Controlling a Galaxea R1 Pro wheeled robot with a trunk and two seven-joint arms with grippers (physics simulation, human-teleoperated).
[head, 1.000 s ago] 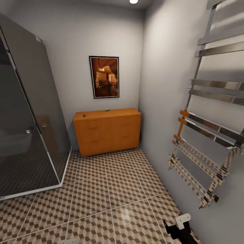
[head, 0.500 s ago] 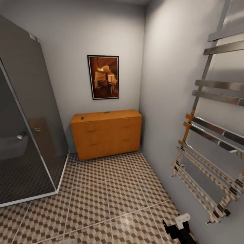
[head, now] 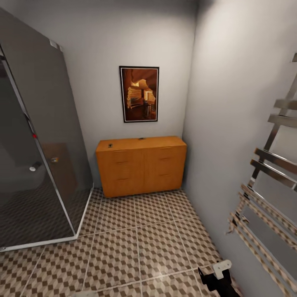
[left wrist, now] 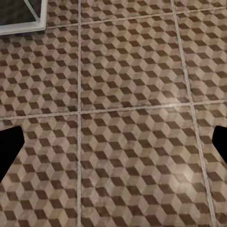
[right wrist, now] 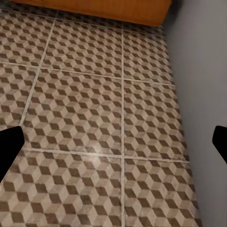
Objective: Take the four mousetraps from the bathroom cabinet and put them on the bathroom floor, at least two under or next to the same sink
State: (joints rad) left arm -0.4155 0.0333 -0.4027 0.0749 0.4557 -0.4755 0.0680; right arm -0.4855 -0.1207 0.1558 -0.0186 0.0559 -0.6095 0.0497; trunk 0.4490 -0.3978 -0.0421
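Note:
The orange-brown cabinet [head: 140, 167] stands against the far wall, across the cube-patterned bathroom floor [head: 136, 243]. Two tiny dark specks lie on its top, one near the left end [head: 110, 145] and one at the back edge [head: 141, 138]; they are too small to tell apart as mousetraps. The bathroom sink is out of view. My left gripper [left wrist: 113, 144] hangs open over bare floor tiles [left wrist: 123, 75]. My right gripper [right wrist: 113, 144] is open too, above floor [right wrist: 85, 94] beside the grey wall, with the cabinet's lower edge [right wrist: 94, 7] ahead. Part of my right arm [head: 216, 275] shows low in the head view.
A dark glass shower enclosure [head: 41, 144] with a white base frame fills the left side. A chrome towel rail [head: 268, 194] juts from the right wall. A framed picture [head: 139, 94] hangs above the cabinet. Open tiled floor runs between shower and wall.
The whole head view has shifted: the cabinet and picture sit further right, and the towel rail has slid toward the right edge. That is camera motion; nothing in the room has moved.

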